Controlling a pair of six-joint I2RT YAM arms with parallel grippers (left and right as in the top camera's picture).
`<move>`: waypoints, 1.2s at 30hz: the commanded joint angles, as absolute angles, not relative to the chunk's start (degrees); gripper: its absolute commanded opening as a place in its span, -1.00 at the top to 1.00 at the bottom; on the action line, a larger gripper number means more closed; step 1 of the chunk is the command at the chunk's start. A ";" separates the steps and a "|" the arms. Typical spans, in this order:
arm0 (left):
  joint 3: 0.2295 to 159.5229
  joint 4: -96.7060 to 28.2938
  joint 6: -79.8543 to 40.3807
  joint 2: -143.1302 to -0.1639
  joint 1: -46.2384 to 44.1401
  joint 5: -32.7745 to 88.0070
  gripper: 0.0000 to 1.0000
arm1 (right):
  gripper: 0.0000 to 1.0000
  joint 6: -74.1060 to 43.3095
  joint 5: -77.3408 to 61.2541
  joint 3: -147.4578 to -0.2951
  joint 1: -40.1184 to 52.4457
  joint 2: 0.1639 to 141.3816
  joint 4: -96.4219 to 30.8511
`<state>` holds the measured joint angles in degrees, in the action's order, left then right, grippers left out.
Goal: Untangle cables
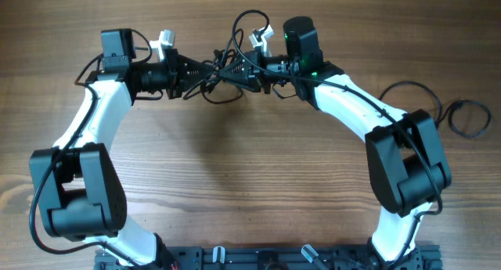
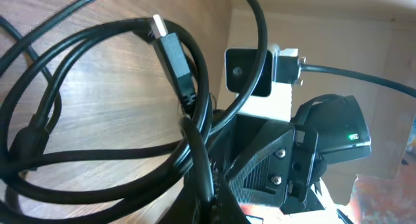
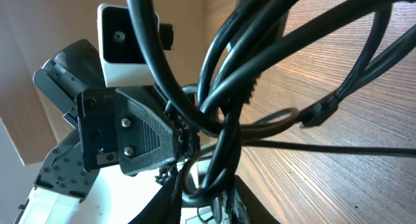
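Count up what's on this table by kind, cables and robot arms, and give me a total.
Tangled cable bundle: 1
Loose cable coil: 1
Robot arms (left arm, right arm): 2
Total: 4

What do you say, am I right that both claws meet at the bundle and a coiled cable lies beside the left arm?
Not quite: the overhead view shows the coiled cable beside the right arm. The left claw and right claw do meet at the bundle.

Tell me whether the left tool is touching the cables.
Touching. The left wrist view shows the cables running straight into the shut left tool, pinched at its tip.
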<state>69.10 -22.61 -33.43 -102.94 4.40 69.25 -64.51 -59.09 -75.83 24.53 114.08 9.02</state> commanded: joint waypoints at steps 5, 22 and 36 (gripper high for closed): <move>69.54 -23.86 -31.73 -101.69 4.23 70.43 0.92 | 0.58 -66.65 -56.34 -76.38 24.29 113.03 9.39; 69.54 -37.60 -18.17 -101.69 4.25 50.26 0.92 | 0.91 -53.52 -52.25 -76.38 23.18 113.03 6.28; 69.32 -41.89 -18.20 -101.80 4.23 20.91 0.92 | 0.91 -37.47 -20.47 -76.38 20.16 113.03 -19.49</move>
